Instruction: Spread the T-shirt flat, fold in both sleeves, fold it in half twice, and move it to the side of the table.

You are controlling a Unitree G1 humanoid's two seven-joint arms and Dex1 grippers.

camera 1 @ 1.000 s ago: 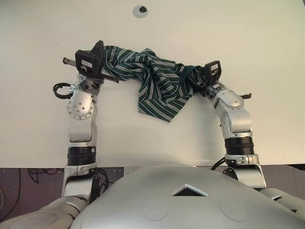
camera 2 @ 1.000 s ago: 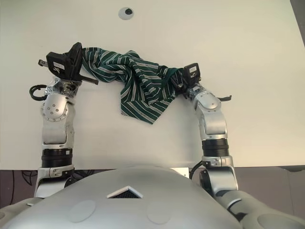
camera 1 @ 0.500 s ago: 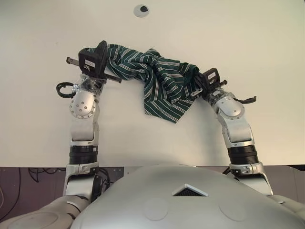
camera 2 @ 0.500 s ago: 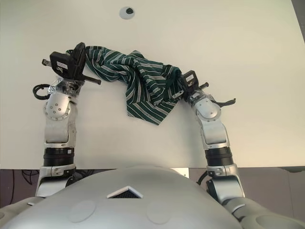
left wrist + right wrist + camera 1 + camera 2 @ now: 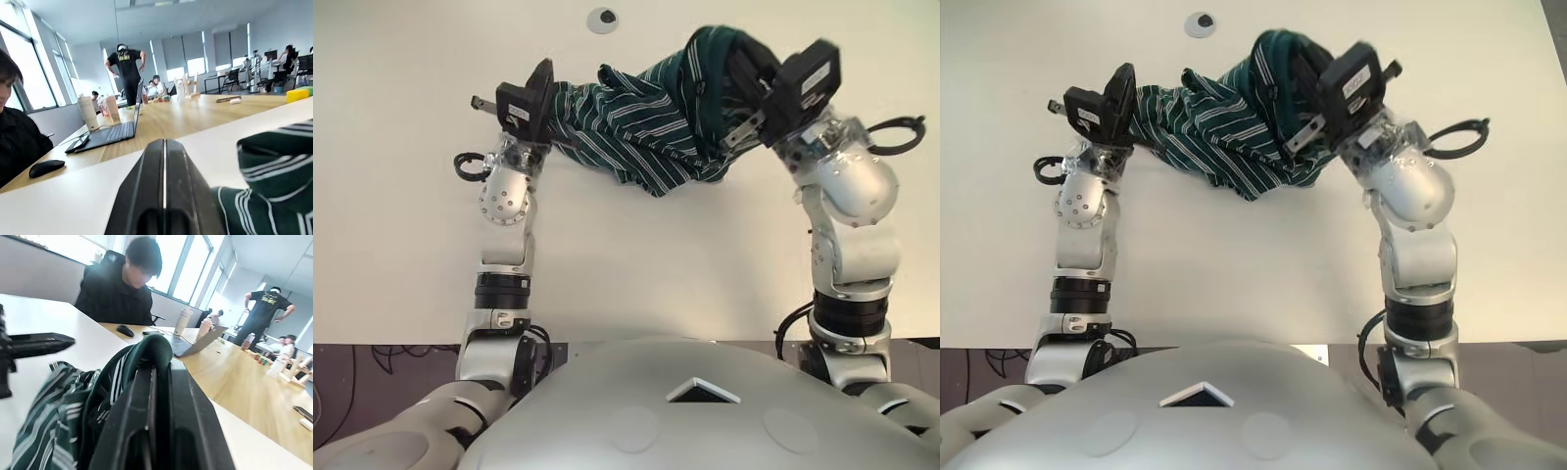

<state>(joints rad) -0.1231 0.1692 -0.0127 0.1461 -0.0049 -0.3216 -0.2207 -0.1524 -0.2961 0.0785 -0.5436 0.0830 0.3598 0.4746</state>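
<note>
Above the white surface [image 5: 636, 264], a bunched green striped T-shirt [image 5: 636, 122] hangs between the left tool [image 5: 546, 103] and the higher right tool [image 5: 739, 93], only the right one seemingly clamped on an end; spreading is underway, and it likely needs lowering and pulling flat next.

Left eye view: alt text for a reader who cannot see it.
A bunched green striped T-shirt is gripped at one end by right end effector, sagging toward left end effector over a white table. The right end sits higher. A small round disc lies beyond.
</note>
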